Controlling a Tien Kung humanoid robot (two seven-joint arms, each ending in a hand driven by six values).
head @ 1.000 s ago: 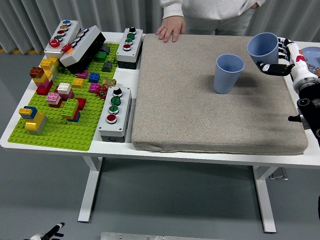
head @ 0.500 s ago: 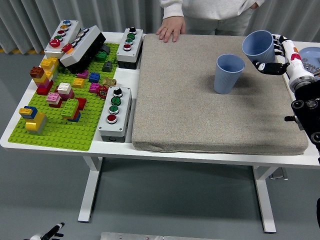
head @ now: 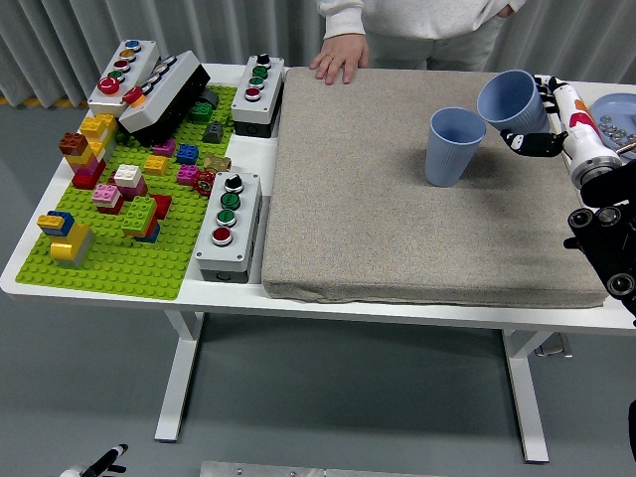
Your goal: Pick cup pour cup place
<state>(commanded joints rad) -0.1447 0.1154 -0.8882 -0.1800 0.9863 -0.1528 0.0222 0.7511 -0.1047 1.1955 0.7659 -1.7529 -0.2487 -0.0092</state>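
At the desk's left end a green brick plate [head: 119, 260] carried loose bricks [head: 124, 189], with button boxes [head: 230, 226] along its right edge and at its far-left corner; none of this had shifted over the last second. To the right, a grey mat [head: 397, 238] covered the rest of the desk, and a person's hand [head: 341, 58] rested flat on the mat's far edge, just as before. The robot's left hand was just in view at the bottom-left edge. Near the mat's far-right corner one blue cup [head: 454, 146] stood upright, unmoved. The change was at the right: the right hand [head: 547, 119], fingers clasped round a second blue cup [head: 512, 97], had carried it left from above the mat's right edge until its rim hung close beside the standing cup, lifted clear of the mat. It had also begun to tip, mouth leaning toward the standing cup. By my reading the pick was done and the pour was just starting; placing the held cup remained. A plate [head: 621, 104] with small bits sat at the desk's far-right corner.
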